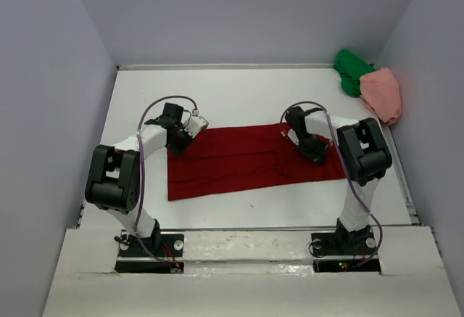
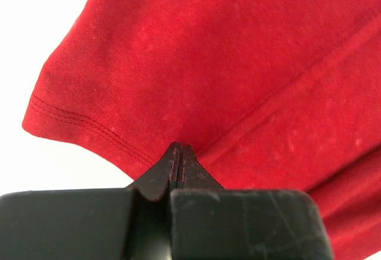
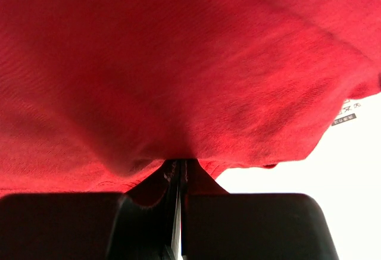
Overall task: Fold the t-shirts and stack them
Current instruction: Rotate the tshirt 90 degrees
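Grey walls (image 1: 43, 77) box in a white table (image 1: 217, 212). Across the middle of the frame, nearest you, the red shirt (image 1: 239, 165) lies as a long flat band. Your left gripper (image 1: 180, 141) sits at its upper left corner, jaws fully closed with the hem pinched at the tips. Your right gripper (image 1: 313, 149) sits inside the shirt's right end, below the upper edge, likewise clamped, with cloth draping over it. Holding both ends of the shirt looks meant to shift and turn it on the table. Far off in the upper right corner, the green shirt (image 1: 351, 72) and pink shirt (image 1: 383, 93) lie bunched, touching each other.
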